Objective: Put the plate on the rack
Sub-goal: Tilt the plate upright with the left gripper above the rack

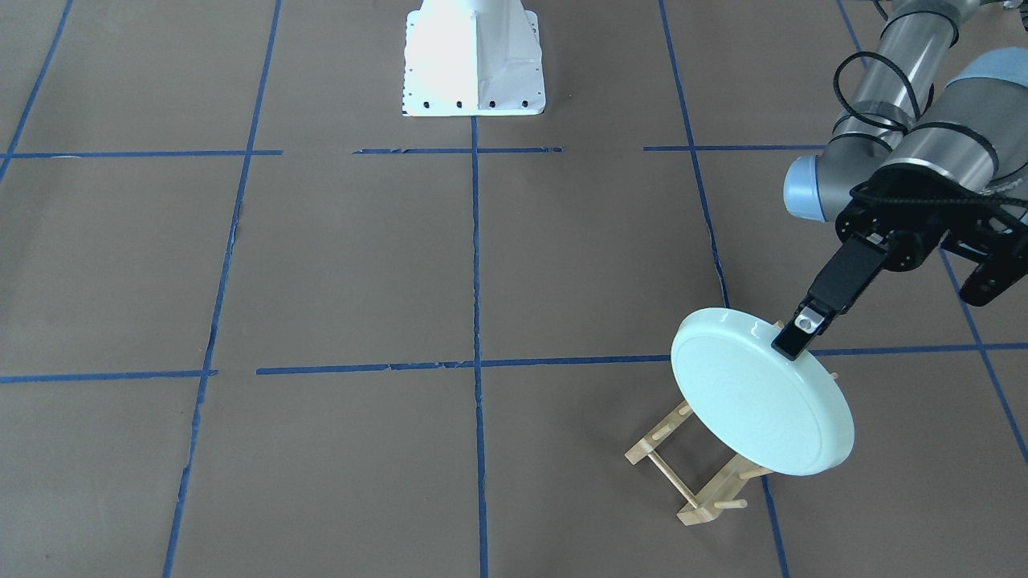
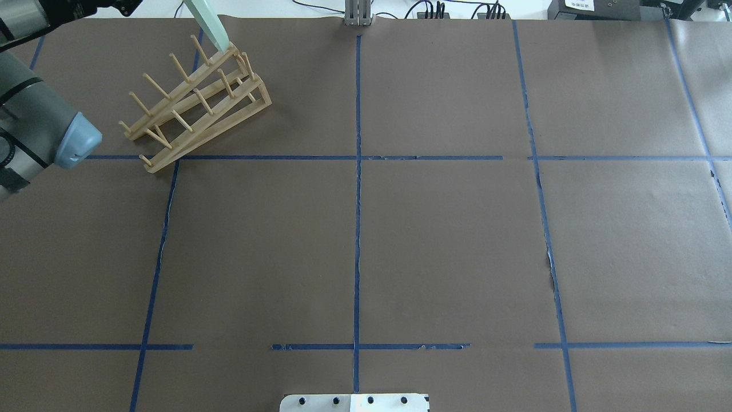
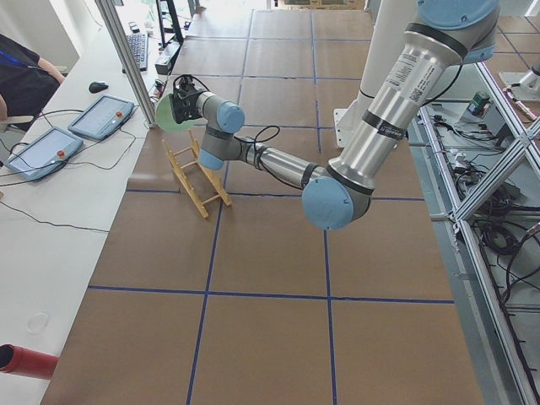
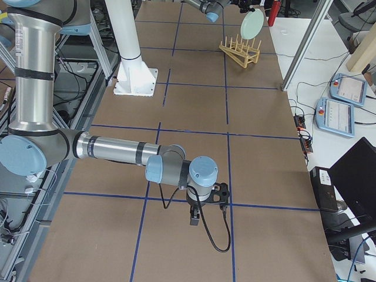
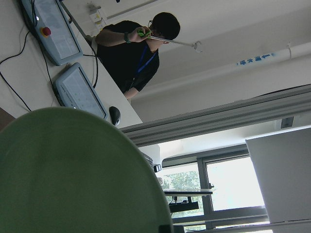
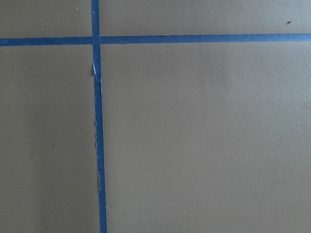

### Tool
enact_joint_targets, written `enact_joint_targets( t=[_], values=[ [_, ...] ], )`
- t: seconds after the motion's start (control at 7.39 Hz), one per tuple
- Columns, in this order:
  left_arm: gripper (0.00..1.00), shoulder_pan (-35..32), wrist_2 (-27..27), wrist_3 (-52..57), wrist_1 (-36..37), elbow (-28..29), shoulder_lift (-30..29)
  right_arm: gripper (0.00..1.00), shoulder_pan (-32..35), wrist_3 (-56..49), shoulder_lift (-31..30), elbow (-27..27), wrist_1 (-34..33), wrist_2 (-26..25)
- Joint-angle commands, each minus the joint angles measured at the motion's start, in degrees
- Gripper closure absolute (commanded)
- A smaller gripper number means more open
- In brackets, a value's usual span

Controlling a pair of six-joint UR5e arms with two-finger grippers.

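Observation:
The pale mint-green plate (image 1: 759, 393) stands on edge, tilted, over the wooden rack (image 1: 695, 470). Its lower rim is at the pegs of the rack's end farthest from the robot base; I cannot tell if it rests there. My left gripper (image 1: 791, 339) is shut on the plate's upper rim. The overhead view shows the plate (image 2: 209, 23) edge-on above the rack (image 2: 194, 103). The plate (image 5: 73, 174) fills the lower left of the left wrist view. My right gripper (image 4: 197, 217) hangs low over the brown paper far from the rack; I cannot tell if it is open or shut.
The white robot base (image 1: 474, 60) stands at the middle of the table's back edge. An aluminium post (image 3: 126, 59) and a side desk with two teach pendants (image 3: 76, 131) lie just beyond the rack. A person (image 5: 141, 53) stands by that desk. Blue tape lines cross the paper.

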Motion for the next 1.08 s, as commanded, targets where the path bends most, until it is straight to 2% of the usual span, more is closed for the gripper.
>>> enact_joint_targets(
  t=[0.0,0.68,0.95],
  values=[
    [1.0,0.74,0.93,0.04,-0.39,1.92,-0.4,0.0,-0.01,0.0,0.0,0.0,0.0,0.0],
    [1.0,0.82,0.93,0.39,-0.39,5.25,-0.48,0.0,0.08,0.0,0.0,0.0,0.0,0.0],
    [1.0,0.91,0.93,0.48,-0.39,8.41,-2.06,0.0,0.08,0.0,0.0,0.0,0.0,0.0]
  ],
)
